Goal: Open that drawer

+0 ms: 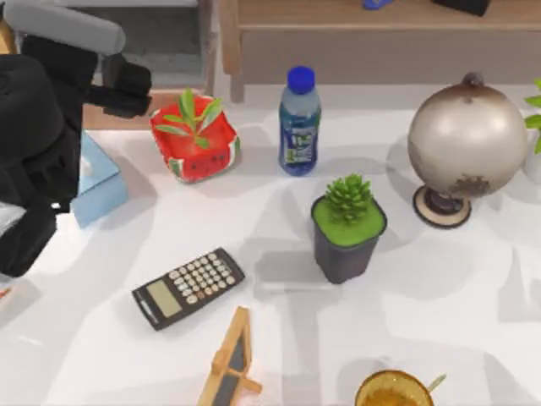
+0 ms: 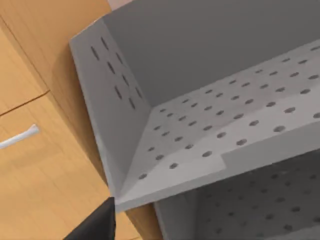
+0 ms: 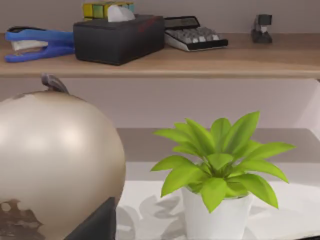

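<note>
The drawer (image 2: 45,175) is a light wooden front with a slim white handle (image 2: 20,135), seen in the left wrist view. It lies flush with the wooden panel above it. Beside it stands a grey perforated shelf unit (image 2: 200,130). A dark part of my left gripper (image 2: 97,227) hangs in front of the shelf unit's corner, off to the side of the handle and apart from it. In the top view my left arm (image 1: 42,127) reaches toward the table's far left corner. A dark part of my right gripper (image 3: 97,225) sits close to a globe (image 3: 55,165).
On the table stand a red pot with a sprout (image 1: 194,139), a blue bottle (image 1: 299,123), a globe (image 1: 467,139), a dark potted plant (image 1: 347,233), a calculator (image 1: 188,288), a blue box (image 1: 100,182) and a small wooden easel (image 1: 232,359). A white-potted plant (image 3: 220,175) stands by the globe.
</note>
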Controlling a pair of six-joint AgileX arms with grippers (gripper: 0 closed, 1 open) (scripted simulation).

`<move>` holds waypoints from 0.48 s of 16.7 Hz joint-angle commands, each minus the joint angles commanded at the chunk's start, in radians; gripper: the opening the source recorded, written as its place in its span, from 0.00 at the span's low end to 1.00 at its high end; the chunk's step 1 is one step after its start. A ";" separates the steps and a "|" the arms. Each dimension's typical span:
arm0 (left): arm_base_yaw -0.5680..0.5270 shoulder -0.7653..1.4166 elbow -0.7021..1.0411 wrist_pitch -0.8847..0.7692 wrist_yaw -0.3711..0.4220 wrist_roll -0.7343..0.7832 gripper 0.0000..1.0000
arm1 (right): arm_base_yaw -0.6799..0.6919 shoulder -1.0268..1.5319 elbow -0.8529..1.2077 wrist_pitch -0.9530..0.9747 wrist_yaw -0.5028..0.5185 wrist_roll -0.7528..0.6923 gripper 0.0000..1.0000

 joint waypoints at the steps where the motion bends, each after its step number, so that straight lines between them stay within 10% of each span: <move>1: 0.070 0.058 0.036 0.027 0.057 0.095 1.00 | 0.000 0.000 0.000 0.000 0.000 0.000 1.00; 8: 0.491 0.477 0.265 0.196 0.515 0.675 1.00 | 0.000 0.000 0.000 0.000 0.000 0.000 1.00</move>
